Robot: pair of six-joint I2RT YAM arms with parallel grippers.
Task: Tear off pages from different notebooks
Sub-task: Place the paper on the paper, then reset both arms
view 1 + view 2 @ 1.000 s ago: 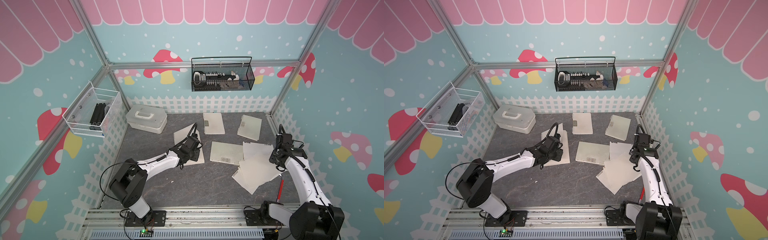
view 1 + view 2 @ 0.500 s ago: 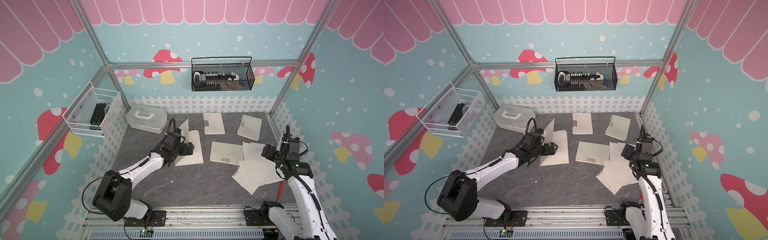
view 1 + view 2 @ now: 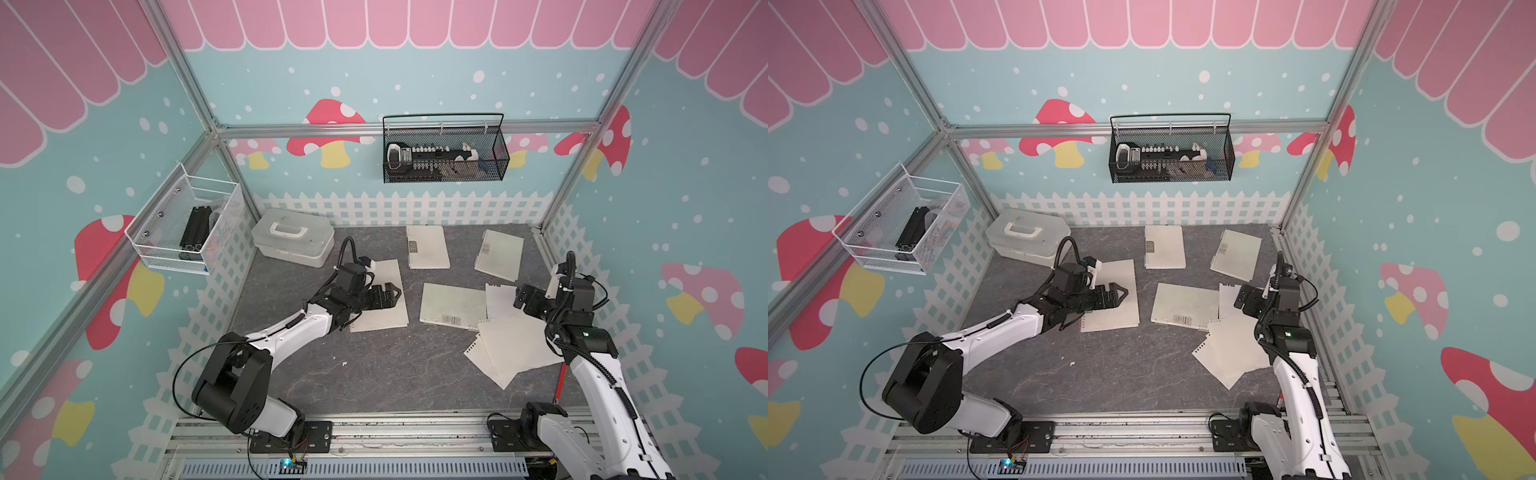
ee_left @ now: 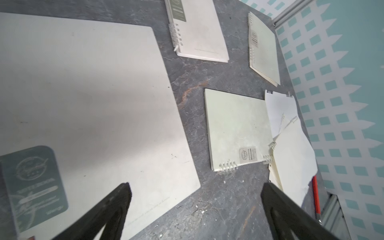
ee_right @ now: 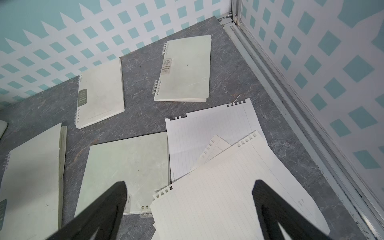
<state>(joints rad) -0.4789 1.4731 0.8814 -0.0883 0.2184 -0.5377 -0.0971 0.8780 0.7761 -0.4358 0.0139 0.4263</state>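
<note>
**Four shut notebooks, a fan of loose pages, both tools spread wide**

The left tool (image 3: 395, 296) hangs with its jaws wide apart and empty over the largest of the notebooks (image 3: 384, 320). That notebook lies left of centre on the grey surface (image 3: 374, 374), its long axis running front to back and its wire coil along the left side. Its grey label (image 4: 33, 187) sits at the near end by the coil, and the script on it is too blurred to read.

Two smaller notebooks lie near the back fence. One (image 3: 430, 249) is square to the fence and one (image 3: 500, 257) is turned slightly. Both have the coil on the left long edge with a label beside it. The fourth (image 3: 453, 303) lies crosswise in the middle, with coil and label (image 4: 248, 155) on its near edge.

The pages (image 3: 511, 349) are fanned in an overlapping pile at the right, just beside the fourth notebook. One sheet has its torn holes toward the back fence, and the others are skewed with their holes to the left. The top sheet laps the notebook's near right corner. The right tool (image 3: 518, 297) hovers above them, jaws wide, holding nothing. A red pen (image 3: 560, 382) lies by the right fence.

A white box (image 3: 293, 243) with a handle, lid shut, stands in the back left corner. A black wire basket (image 3: 496, 170) on the back wall holds black and white items I cannot identify. A white mesh basket (image 3: 166, 249) on the left wall holds a black block (image 3: 194, 228).
</note>
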